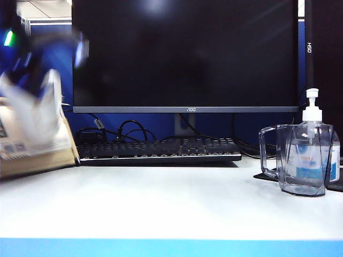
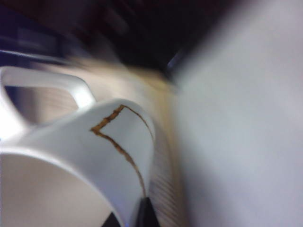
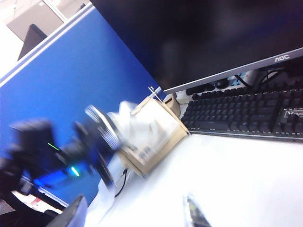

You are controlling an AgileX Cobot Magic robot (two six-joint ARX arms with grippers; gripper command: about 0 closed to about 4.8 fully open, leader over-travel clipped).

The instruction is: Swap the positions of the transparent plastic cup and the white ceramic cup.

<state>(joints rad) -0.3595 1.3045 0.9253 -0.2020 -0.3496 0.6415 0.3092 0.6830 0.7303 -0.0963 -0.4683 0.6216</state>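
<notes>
Monitor (image 1: 185, 53), keyboard (image 1: 158, 148), white table (image 1: 161, 203). Far left, blurred left gripper (image 1: 32, 101) pinching the white ceramic cup (image 2: 94, 156), lifted and tilted before a desk calendar (image 1: 32, 150); rim close to its camera, handle away. Transparent plastic cup (image 1: 300, 159) upright far right, handle toward centre, pump bottle (image 1: 316, 144) just behind. Right gripper (image 3: 196, 215) barely visible, jaw part open; likely nearer the plastic cup, but that cup isn't in its view.

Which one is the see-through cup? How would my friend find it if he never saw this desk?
Find the big black monitor, then look down past its right corner to the white desk. The transparent plastic cup stands there, in front of a pump bottle. Unlike the bottle, it has a squarish handle, an open top and no label.
</notes>
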